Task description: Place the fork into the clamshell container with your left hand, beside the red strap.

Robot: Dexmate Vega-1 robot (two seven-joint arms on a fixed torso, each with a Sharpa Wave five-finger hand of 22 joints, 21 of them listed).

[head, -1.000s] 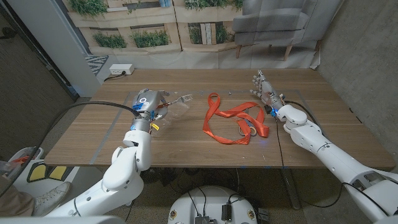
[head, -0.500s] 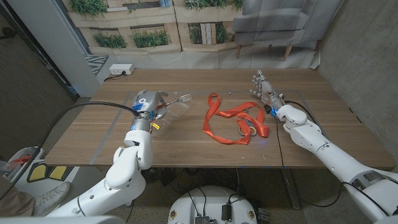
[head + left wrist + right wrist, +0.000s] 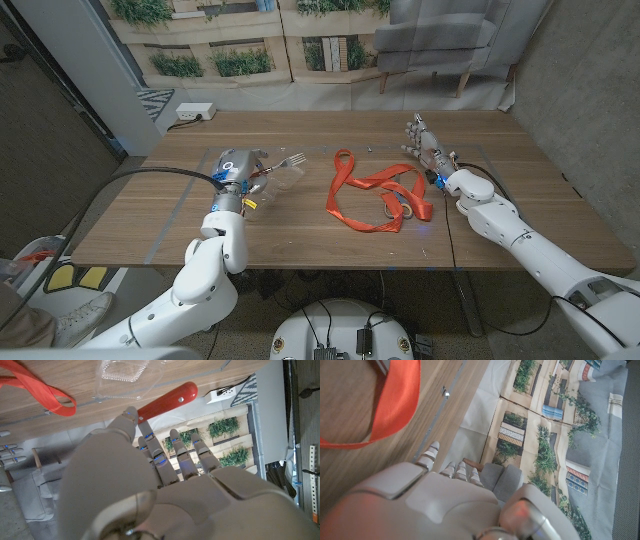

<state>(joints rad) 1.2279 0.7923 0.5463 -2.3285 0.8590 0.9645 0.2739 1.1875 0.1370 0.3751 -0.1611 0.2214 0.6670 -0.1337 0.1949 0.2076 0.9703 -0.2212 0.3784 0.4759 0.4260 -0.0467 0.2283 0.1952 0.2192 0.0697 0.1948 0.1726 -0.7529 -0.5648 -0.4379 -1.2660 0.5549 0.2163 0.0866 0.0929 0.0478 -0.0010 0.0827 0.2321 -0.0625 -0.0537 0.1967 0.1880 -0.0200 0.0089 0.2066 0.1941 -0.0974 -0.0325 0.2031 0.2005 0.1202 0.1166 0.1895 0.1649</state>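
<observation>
My left hand (image 3: pixel 240 166) grips a fork by its red handle (image 3: pixel 167 401). The metal tines (image 3: pixel 297 158) point right, toward the strap, over the far side of the clear clamshell container (image 3: pixel 283 179). Whether the tines touch it I cannot tell. The container (image 3: pixel 125 372) lies open on the table just past my left hand's fingers (image 3: pixel 165 455). A red strap (image 3: pixel 375 195) lies looped at the table's middle, a little apart from the container on its right. My right hand (image 3: pixel 425 142) stands at the far right of the strap with fingers apart, holding nothing.
The wooden table (image 3: pixel 500 215) reaches well beyond the strap to the right. A white power strip (image 3: pixel 195 112) lies on the table's far left corner. An armchair (image 3: pixel 450 40) stands behind the far edge.
My left arm has shifted very slightly; the fork and hand stay almost where they were over the container. The strap and right hand have not moved.
</observation>
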